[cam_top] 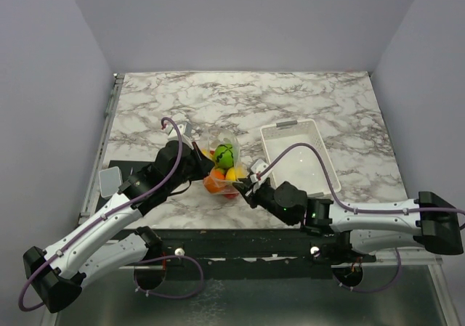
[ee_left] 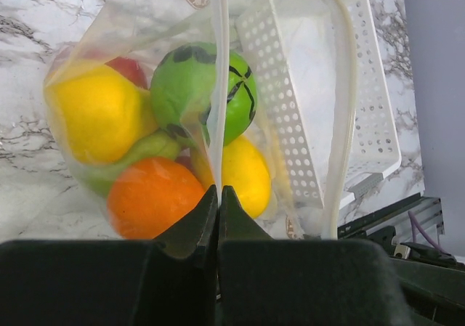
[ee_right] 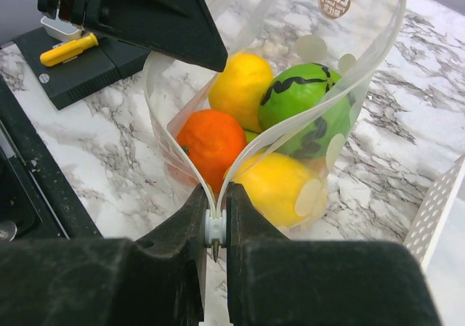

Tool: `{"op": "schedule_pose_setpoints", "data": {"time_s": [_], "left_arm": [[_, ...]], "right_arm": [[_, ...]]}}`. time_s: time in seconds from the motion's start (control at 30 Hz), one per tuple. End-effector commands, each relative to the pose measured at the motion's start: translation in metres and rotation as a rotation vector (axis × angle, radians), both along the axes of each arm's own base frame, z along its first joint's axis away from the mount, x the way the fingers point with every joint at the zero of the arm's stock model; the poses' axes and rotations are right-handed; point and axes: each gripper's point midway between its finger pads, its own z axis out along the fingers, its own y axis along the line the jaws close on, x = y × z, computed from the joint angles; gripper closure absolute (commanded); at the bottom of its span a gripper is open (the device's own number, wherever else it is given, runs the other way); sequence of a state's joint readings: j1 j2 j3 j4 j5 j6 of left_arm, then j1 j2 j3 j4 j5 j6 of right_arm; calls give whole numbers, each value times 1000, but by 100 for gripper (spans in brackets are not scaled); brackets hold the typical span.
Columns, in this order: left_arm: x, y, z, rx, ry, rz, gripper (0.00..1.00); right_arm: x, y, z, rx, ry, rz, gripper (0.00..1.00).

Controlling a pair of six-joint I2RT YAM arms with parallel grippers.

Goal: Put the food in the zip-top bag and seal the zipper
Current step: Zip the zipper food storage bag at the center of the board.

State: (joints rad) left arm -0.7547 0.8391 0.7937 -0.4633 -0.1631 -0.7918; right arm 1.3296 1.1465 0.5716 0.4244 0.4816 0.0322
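Note:
The zip-top bag [cam_top: 221, 163] stands on the marble between my two grippers, its mouth spread open in a loop. The food lies inside it: a dark-striped green ball [ee_right: 305, 108], an orange [ee_right: 211, 141], two yellow fruits [ee_right: 243, 86] and a red one [ee_left: 131, 68]. My left gripper [ee_left: 218, 192] is shut on the bag's mouth edge, on the zipper [ee_left: 220, 64] strip. My right gripper [ee_right: 216, 224] is shut on the white slider [ee_right: 215, 226] at the other end of the zipper. In the top view the left gripper [cam_top: 197, 154] is left of the bag and the right gripper [cam_top: 243, 184] at its near right.
The white perforated tray [cam_top: 298, 155] stands just right of the bag, also in the left wrist view [ee_left: 320, 86]. A black box [ee_right: 80, 75] with a yellow piece [ee_right: 69, 50] lies at the near left. A small clear container [cam_top: 109, 181] lies at the table's left edge.

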Motion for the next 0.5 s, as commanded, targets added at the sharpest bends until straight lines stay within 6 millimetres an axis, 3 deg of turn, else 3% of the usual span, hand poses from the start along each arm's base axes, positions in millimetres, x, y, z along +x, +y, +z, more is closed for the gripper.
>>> {"op": "schedule_pose_setpoints", "data": {"time_s": [0.0, 0.2, 0.47], "left_arm": [[0, -2, 5, -27, -14, -6, 96], [4, 4, 25, -18, -72, 7, 68], [7, 26, 77, 44, -222, 33, 54]], "right_arm": [[-4, -3, 26, 29, -23, 18, 98], [-10, -9, 40, -14, -12, 49, 99], [-28, -6, 54, -109, 37, 156, 99]]}}
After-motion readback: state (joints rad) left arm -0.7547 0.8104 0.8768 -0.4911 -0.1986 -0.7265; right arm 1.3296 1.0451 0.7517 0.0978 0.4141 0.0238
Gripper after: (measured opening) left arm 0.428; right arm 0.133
